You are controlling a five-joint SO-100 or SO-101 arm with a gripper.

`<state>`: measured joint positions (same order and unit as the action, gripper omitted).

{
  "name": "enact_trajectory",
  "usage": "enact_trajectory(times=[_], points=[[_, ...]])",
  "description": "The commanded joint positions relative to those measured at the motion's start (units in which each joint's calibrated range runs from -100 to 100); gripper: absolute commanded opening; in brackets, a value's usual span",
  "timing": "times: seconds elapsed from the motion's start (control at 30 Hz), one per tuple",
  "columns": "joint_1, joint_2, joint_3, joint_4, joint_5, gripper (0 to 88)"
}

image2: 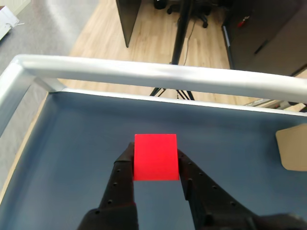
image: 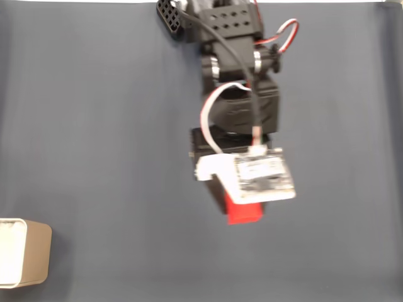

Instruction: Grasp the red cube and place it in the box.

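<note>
Clamping red cube [image2: 155,157] in jaws | box [image2: 292,149] well apart

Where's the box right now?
The box sits at the bottom-left edge of the fixed view, well apart from the red cube; in the wrist view it peeks in at the right edge.

the table [image: 94,113] carried a dark blue-grey cover, plain and evenly lit in the fixed view, with a thin pale strip along its top edge. in the wrist view a silver metal rail [image2: 158,74] ran along the table's far edge and bent down its left side. beyond it lay a light wood floor [image2: 148,28], with grey flooring [image2: 48,24] at the left. a dark stand pole [image2: 180,33] rose from splayed legs on the wood, dark cabinets [image2: 268,33] stood at the right, and a dark panel [image2: 128,19] stood further left.
</note>
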<state>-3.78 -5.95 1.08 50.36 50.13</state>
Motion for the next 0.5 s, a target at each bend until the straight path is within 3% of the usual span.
enact_trajectory(times=[0.0,0.47], points=[[4.21,-3.06,-2.0,-2.16,0.88,0.0],[16.64,4.65,-10.3,-4.95,0.54,0.0]])
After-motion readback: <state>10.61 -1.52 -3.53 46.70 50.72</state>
